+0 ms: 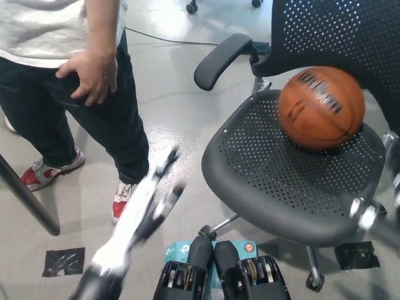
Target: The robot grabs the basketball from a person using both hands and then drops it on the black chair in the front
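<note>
One black chair point(294, 187) with a perforated seat is seen at the right, and the basketball point(320, 107) is set on that seat against the backrest; its black lettering is too blurred to be read. A person point(69, 81) is stood at the left. The left robot hand point(153, 197), motion-blurred, is spread and empty over the floor. The right robot hand is partly seen at the right edge.

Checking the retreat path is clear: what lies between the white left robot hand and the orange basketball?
In the head view, only bare grey floor and the black perforated chair seat separate the white left robot hand from the orange basketball.
</note>
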{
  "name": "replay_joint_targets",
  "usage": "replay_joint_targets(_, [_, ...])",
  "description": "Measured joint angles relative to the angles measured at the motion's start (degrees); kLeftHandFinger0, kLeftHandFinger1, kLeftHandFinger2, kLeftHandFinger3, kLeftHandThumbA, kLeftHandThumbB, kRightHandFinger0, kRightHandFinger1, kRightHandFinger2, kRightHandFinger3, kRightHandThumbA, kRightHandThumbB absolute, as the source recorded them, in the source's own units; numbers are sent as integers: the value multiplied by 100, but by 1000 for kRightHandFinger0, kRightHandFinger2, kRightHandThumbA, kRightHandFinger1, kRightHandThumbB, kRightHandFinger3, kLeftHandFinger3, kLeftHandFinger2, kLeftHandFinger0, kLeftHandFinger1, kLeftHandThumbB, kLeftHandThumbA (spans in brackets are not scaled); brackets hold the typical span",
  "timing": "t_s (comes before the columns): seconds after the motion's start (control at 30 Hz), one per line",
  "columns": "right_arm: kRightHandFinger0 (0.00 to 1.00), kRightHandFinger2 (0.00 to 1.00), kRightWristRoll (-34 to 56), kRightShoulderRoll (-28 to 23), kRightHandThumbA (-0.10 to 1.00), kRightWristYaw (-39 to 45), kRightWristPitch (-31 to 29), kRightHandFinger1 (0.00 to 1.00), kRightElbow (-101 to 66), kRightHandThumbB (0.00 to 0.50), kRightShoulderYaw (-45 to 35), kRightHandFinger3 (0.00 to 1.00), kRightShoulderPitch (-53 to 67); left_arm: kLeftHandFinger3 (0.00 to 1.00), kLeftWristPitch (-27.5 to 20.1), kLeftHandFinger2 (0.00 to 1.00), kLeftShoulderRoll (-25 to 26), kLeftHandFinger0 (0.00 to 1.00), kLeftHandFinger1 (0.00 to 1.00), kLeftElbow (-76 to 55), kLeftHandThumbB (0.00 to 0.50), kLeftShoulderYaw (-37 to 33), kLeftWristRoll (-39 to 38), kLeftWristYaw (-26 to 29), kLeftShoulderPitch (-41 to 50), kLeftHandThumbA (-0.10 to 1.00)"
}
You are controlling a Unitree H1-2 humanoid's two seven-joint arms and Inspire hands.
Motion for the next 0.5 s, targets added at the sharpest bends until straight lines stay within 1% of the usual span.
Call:
replay_joint_targets(0.03, [1000,1000,-65,4,1000,27,-80,1000,-2,267,91,1000,137,1000,-67,1000,51,1000,1000,-73,88,35,42,28,241,960])
replay_joint_targets(0.13, [1000,1000,-209,43,1000,69,-275,1000,143,267,271,1000,494,1000,-353,1000,165,1000,1000,-51,88,168,166,139,752,961])
replay_joint_targets(0.17, [1000,1000,-241,45,1000,74,-321,1000,158,247,294,1000,546,1000,-411,1000,174,1000,1000,-47,135,198,193,168,832,1000])
replay_joint_targets(0.3, [1000,1000,-319,76,1000,107,-678,1000,643,252,376,1000,706,1000,-827,1000,178,1000,1000,300,148,346,390,407,1095,1000])
replay_joint_targets(0.5, [1000,1000,-436,212,1000,124,-1169,1000,1535,245,396,1000,774,1000,-1295,1000,224,1000,1000,1115,150,352,668,801,1056,1000])
